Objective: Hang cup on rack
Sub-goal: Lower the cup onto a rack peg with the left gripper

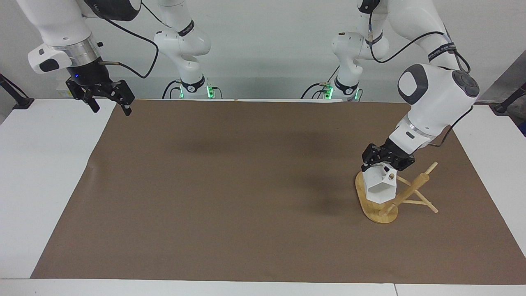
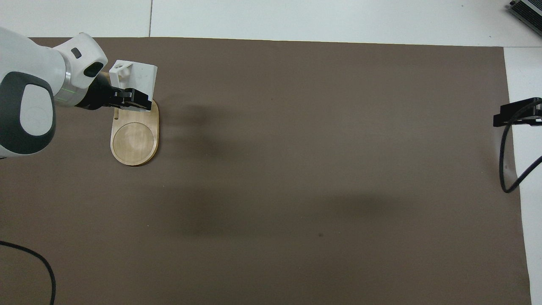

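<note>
Left gripper up over the rack at the left arm's end of the desk, fingers clamped on the cup. Held the cup off the brown mat, tilted on its side, open mouth turned away from the robots. Nothing seen inside the cup; hollow looked empty in the facing view. Handle tab with its round hole sat uppermost, just beside the slanted central post. Could not tell whether any peg had entered the hole. In the overhead view, covered the post end of the oval base with the cup and the gripper, leaving the round recess of the base bare and holding nothing. Thin pegs stuck out from the post toward the left arm's end of the desk.

Right gripper waited in the air over the mat's side edge at the right arm's end, well away from the robots, fingers spread apart and holding nothing.
</note>
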Controlling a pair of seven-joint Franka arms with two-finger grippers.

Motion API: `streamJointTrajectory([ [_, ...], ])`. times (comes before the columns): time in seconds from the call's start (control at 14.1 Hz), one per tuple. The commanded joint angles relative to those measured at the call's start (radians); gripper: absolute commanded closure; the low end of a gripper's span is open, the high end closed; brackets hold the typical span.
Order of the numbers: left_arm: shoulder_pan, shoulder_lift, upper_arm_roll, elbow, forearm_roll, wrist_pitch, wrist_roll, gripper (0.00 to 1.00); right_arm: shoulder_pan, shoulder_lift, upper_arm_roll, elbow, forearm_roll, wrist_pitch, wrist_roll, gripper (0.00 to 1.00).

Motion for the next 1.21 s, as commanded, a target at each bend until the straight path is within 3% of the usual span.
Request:
streamJointTrajectory([
  [0.0, 0.012, 0.01, -0.003, 0.02, 0.013, 0.003, 0.026, 0.55, -0.008, -0.014, 0.004, -0.019, 0.02, -0.004, -0.001, 0.0],
  [0.14, 0.02, 0.009, -0.005, 0.019, 0.013, -0.001, 0.045, 0.41, -0.001, -0.014, 0.005, -0.019, 0.02, -0.004, -0.001, 0.0],
  [0.28, 0.02, 0.009, -0.003, 0.022, 0.013, -0.004, 0.048, 0.17, 0.0, -0.014, 0.005, -0.019, 0.02, -0.004, -0.001, 0.0],
  [0.36, 0.02, 0.01, -0.005, 0.022, 0.02, -0.003, 0.059, 0.13, -0.001, -0.014, 0.005, -0.019, 0.02, -0.004, -0.001, 0.0],
  [0.78, 0.022, -0.002, -0.003, 0.022, 0.027, -0.015, 0.086, 0.04, -0.001, -0.013, 0.005, -0.019, 0.02, -0.004, -0.001, 0.0],
  [1.14, 0.019, -0.066, -0.003, 0.02, 0.06, -0.056, 0.086, 0.0, -0.001, -0.014, 0.005, -0.019, 0.02, -0.004, -0.001, 0.0],
])
